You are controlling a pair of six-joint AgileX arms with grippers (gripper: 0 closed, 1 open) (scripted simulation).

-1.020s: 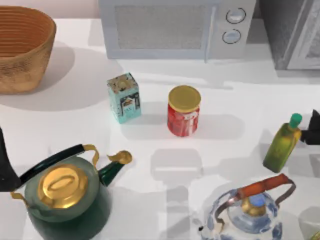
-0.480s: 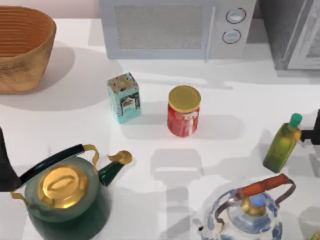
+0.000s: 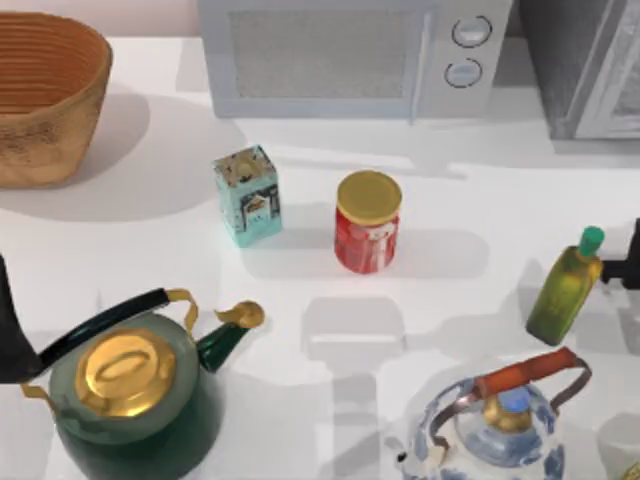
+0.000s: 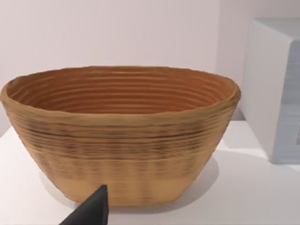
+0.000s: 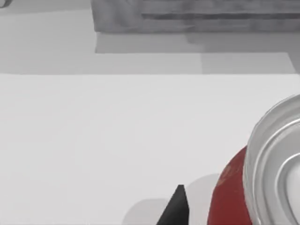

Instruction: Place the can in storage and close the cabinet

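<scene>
My right gripper (image 3: 628,262) sits at the table's 3 o'clock edge. I cannot tell whether its claw is released or clenched. The right wrist view puts the red, silver-topped can (image 5: 272,159) close beside it, with the cabinet (image 3: 585,70) at 1 o'clock. I'd centre the claw on the can's body and grip below the rim. I can read no writing on it. The left gripper (image 3: 8,335) is parked at 8 o'clock.

- A rendered kitchen: white microwave with two round knobs (image 3: 355,55) at the back of the white surface (image 3: 150,250).
- Green kettle with brass lid (image 3: 130,395), blue-and-white kettle (image 3: 500,430), green oil bottle (image 3: 565,290), woven basket (image 3: 45,95).
</scene>
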